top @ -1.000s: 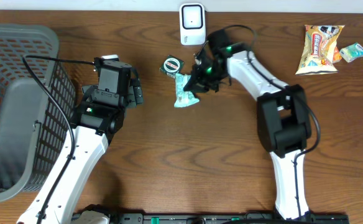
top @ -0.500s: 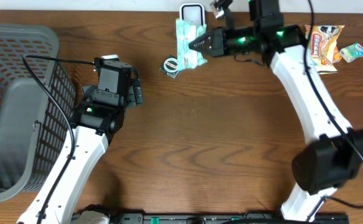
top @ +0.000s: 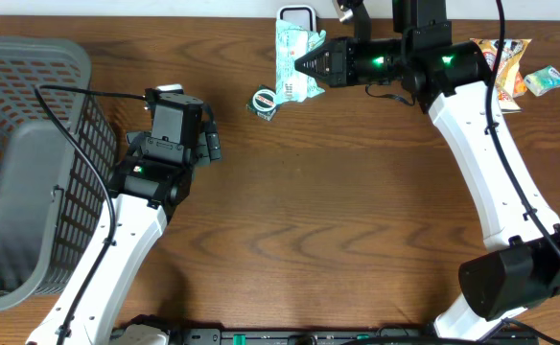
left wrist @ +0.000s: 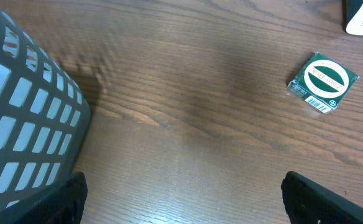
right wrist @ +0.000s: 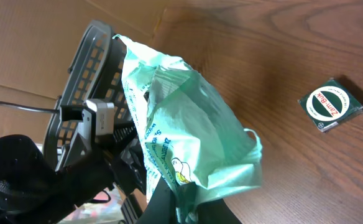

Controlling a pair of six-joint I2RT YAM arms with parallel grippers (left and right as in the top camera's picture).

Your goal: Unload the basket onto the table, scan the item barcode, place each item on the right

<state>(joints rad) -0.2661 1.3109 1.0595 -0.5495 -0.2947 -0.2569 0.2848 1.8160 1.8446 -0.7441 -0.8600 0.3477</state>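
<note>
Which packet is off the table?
The pale green bag, held by the right gripper at the scanner; the square packet, snack bag and small teal pack lie on the table.

1. A wooden table (top: 299, 220), dark brown and strongly grained, fills nearly every view.
2. Beyond the table's far edge runs a narrow pale strip (top: 165, 6); whether wall or floor cannot be told.
3. Along the table's near edge lies a black rail (top: 261, 336).
4. Light falls evenly on the table; shadows are soft.

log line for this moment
right gripper: shut on pale green plastic packet, at white barcode scanner | left gripper: open, empty
</note>
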